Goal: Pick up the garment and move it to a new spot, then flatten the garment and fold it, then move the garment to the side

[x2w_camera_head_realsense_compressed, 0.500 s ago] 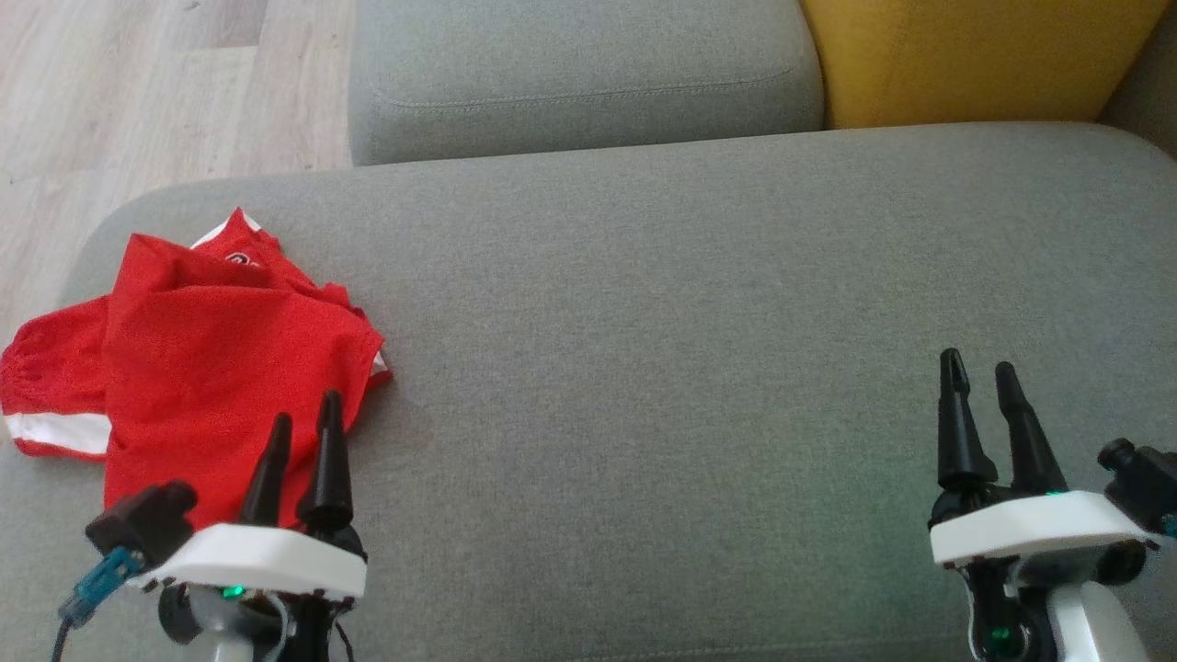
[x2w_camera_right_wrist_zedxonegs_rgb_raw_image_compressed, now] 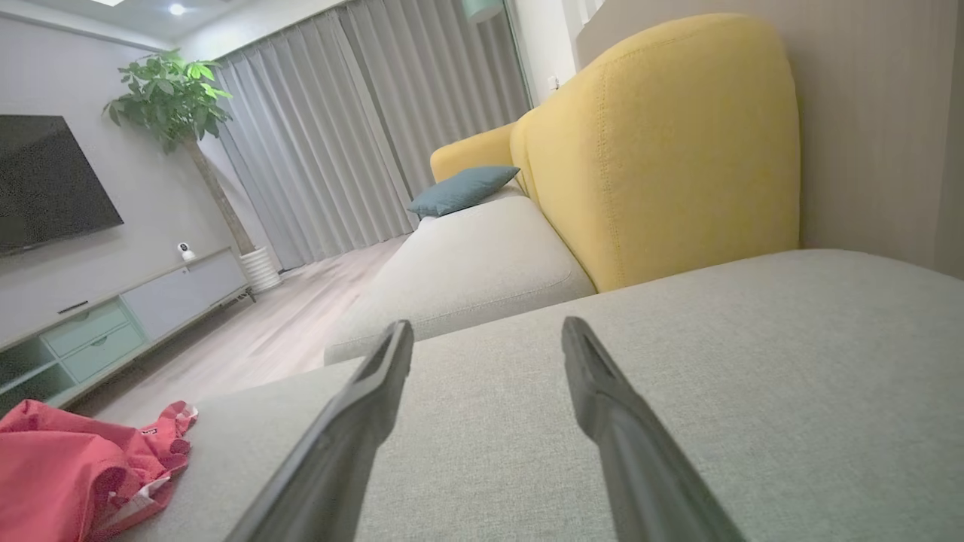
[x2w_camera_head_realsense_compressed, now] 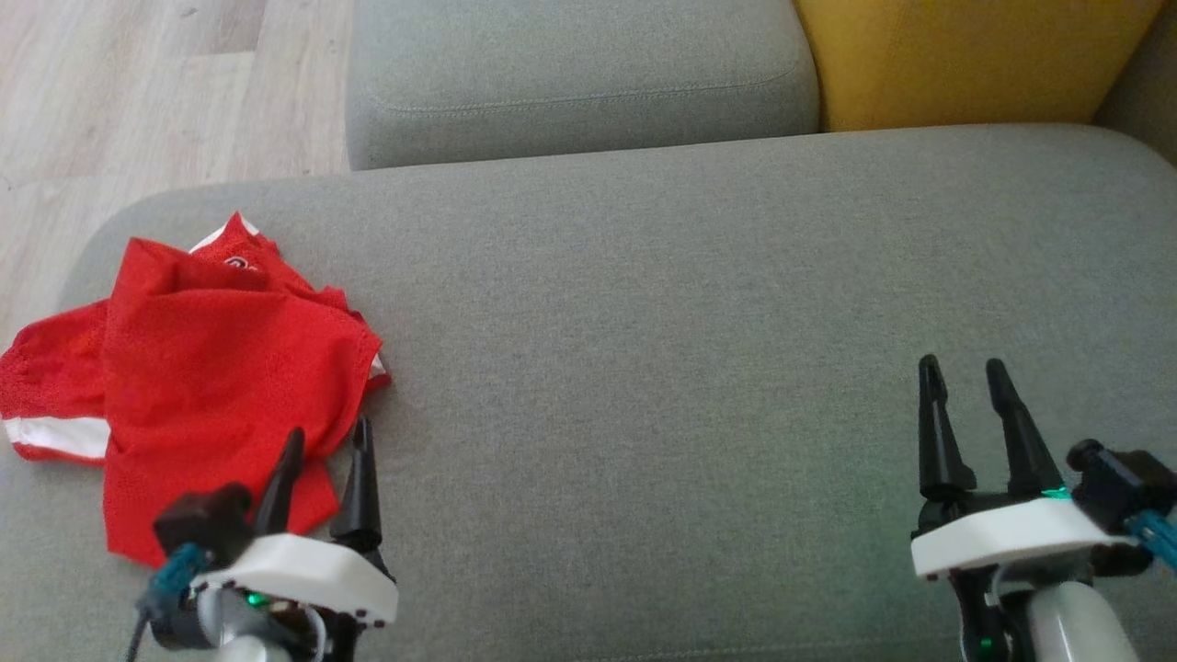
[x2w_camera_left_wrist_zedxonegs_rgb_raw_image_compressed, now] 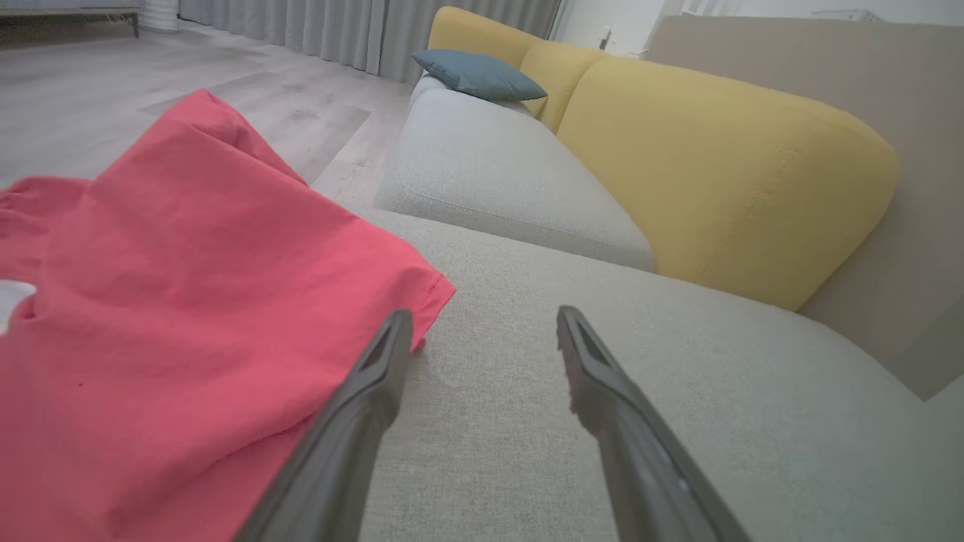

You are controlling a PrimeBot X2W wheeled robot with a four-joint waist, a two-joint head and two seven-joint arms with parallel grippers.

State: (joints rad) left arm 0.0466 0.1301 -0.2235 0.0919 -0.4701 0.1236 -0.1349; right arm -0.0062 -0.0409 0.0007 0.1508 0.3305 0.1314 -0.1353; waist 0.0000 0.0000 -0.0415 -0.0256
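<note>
Both sets of jaws stand spread and empty. The left gripper hovers at the near right hem of the red garment, one finger over cloth and the other over bare cushion. The right gripper is well apart from it. The garment lies rumpled, so pick-up, flattening, folding and setting aside all seem left to do. Beyond the jaws runs the grey sofa seat, then a yellow backrest, a blue pillow, wood floor and grey curtains.
</note>
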